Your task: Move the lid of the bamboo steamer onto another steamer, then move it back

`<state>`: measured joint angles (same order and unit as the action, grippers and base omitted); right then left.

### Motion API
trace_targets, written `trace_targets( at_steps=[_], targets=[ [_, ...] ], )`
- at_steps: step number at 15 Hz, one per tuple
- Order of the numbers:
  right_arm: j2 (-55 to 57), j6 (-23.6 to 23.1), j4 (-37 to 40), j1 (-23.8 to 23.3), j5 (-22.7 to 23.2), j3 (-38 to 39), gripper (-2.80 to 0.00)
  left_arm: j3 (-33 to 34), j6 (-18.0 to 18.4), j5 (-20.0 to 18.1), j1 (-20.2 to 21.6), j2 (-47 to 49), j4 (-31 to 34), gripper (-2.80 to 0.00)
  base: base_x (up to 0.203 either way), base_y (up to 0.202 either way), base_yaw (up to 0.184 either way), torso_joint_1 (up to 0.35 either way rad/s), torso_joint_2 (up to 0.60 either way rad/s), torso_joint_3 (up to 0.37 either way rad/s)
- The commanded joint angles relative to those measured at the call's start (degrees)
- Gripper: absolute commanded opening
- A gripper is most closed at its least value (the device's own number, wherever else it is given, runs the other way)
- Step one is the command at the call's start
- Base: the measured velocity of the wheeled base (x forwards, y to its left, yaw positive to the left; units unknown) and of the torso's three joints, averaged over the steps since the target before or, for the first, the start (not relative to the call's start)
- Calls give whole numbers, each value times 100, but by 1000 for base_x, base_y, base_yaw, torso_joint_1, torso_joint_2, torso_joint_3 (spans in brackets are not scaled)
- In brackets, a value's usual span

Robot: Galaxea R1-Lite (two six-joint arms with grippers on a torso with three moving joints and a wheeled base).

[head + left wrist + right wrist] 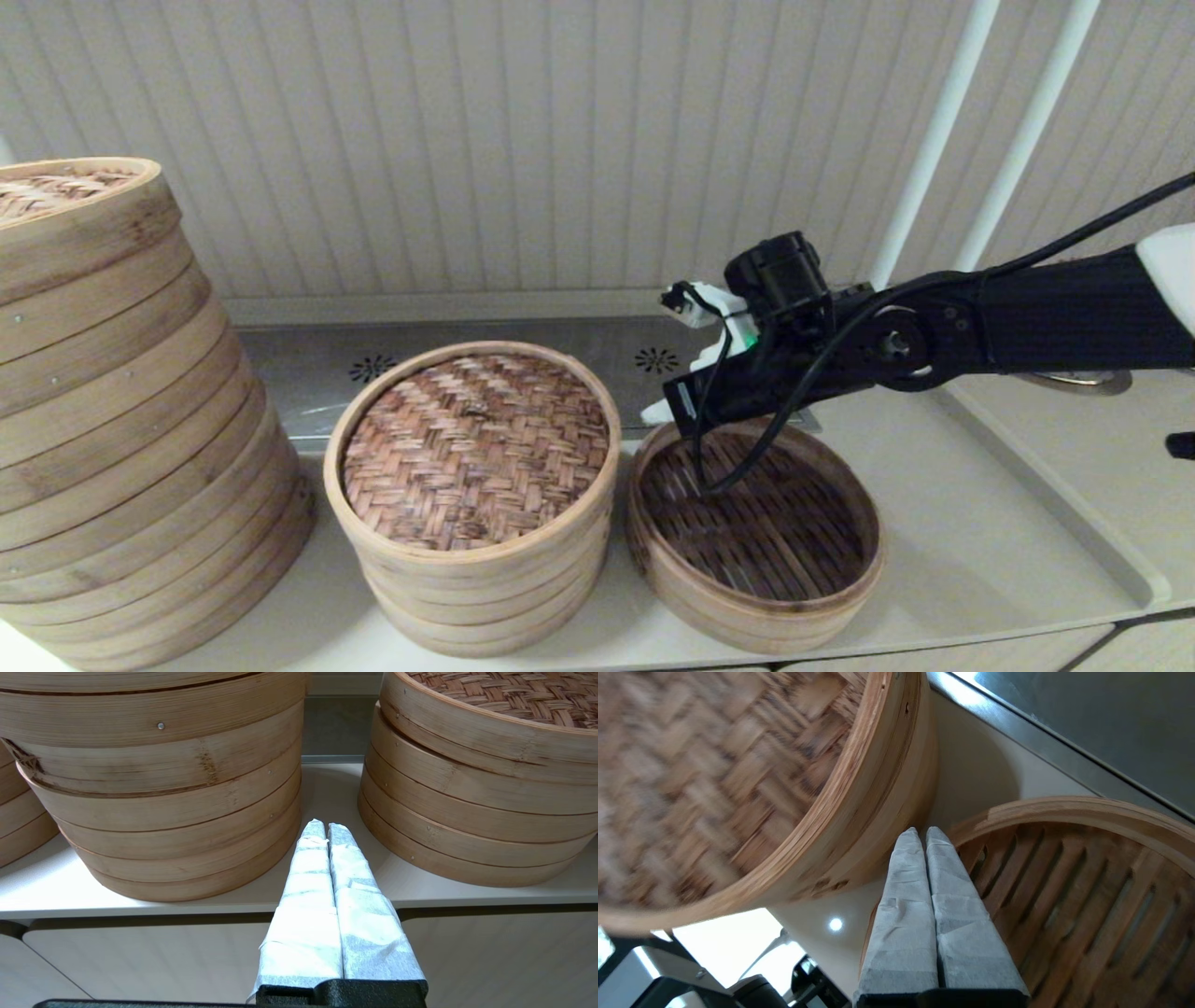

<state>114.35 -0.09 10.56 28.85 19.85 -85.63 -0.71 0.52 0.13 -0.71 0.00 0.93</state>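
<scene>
The bamboo steamer lid (476, 448), pale-rimmed with a reddish-brown herringbone top, sits on the middle tiered steamer (476, 588). To its right stands the shallow one-tier steamer (756, 523) with a dark slatted floor and nothing in it. My right gripper (658, 411) hangs shut and empty over that basket's back-left rim, in the gap beside the lid. The right wrist view shows the gripper (923, 833) between the lid (714, 774) and the shallow steamer (1087, 896). My left gripper (325, 825) is shut and empty, low before the counter's front edge, out of the head view.
A tall steamer stack (121, 420) fills the counter's left side. The left wrist view looks between it (163, 788) and the middle steamer (467, 812). A metal strip (373, 366) runs along the back wall. A raised counter lip (1055, 523) borders the right.
</scene>
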Motion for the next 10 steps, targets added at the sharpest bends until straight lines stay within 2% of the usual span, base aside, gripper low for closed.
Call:
trace_targets(
  at_steps=[1,10],
  targets=[
    [235,0,7,51,2,-139,-280,0,0,4,0,9,-5,-280,0,0,0,0,0,0],
    [494,0,22,138,2,-762,-280,0,0,4,0,9,-6,-280,0,0,0,0,0,0]
  ],
)
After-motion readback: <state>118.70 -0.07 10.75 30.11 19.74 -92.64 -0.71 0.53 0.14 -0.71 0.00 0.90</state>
